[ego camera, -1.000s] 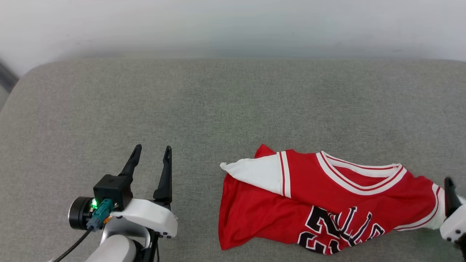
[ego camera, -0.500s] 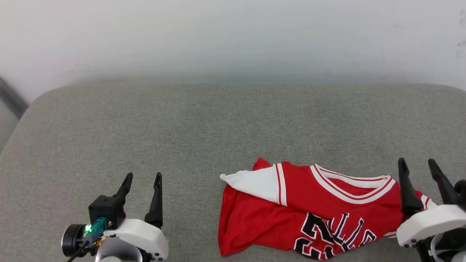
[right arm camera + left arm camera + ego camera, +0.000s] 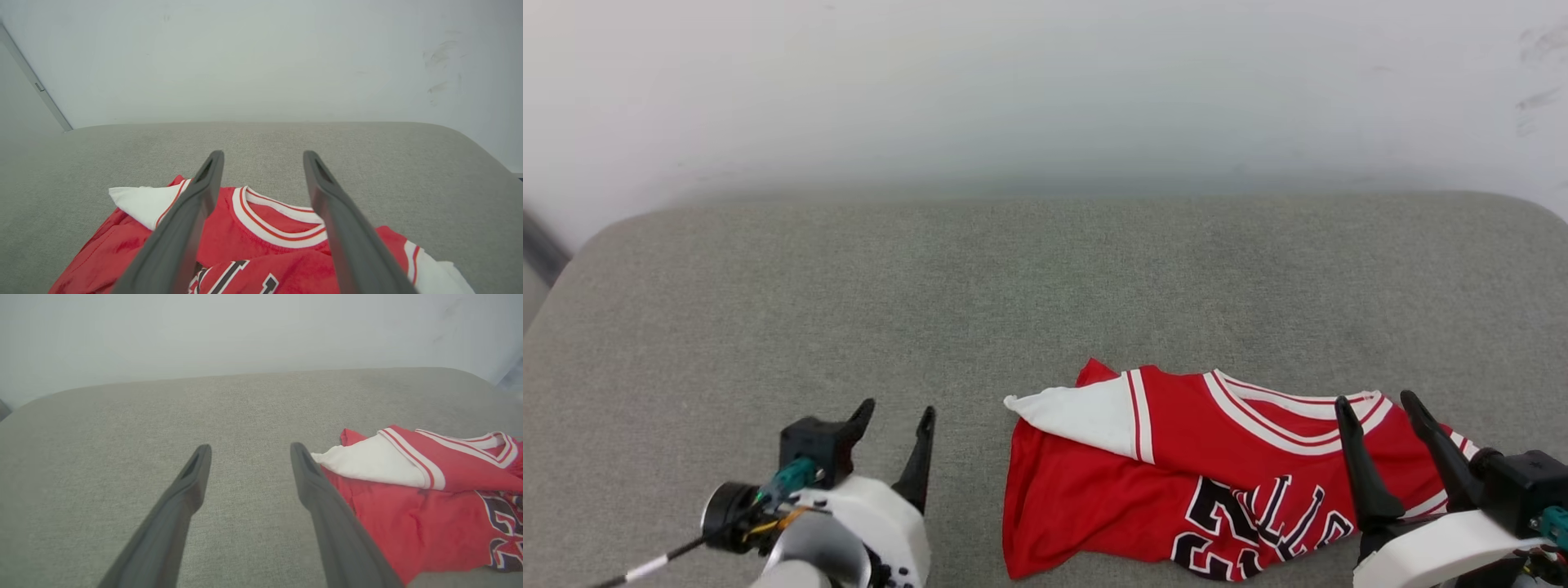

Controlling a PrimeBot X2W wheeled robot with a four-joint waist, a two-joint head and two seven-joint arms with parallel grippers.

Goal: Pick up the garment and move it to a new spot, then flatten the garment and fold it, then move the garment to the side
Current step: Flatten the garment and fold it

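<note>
Grey cushion point(image 3: 1045, 278) runs edge to edge, pale wall point(image 3: 1045, 82) behind. Lower left: left gripper point(image 3: 897, 410), 2 dark fingers spread wide, nothing between them, poised over bare cushion just left of the garment point(image 3: 1143, 490). Whether the tips touch the cushion: cannot tell. In its wrist view the nearer finger's tip sits close beside the sleeve point(image 3: 1078, 412) point, no contact evident. Centre to right: garment lies crumpled on the cushion's near part, right of middle. Red body, 1 white sleeve folded out toward the left, striped collar point(image 3: 1258, 415) on the wall side, black white-edged lettering point(image 3: 1241, 523) bunched along the near edge. Lower right: right gripper point(image 3: 1376, 400), fingers likewise wide apart, gripping nothing, placed over the garment's right shoulder by the collar. Its wrist view shows the collar framed between the 2 fingers. Contact with cloth: cannot tell.
</note>
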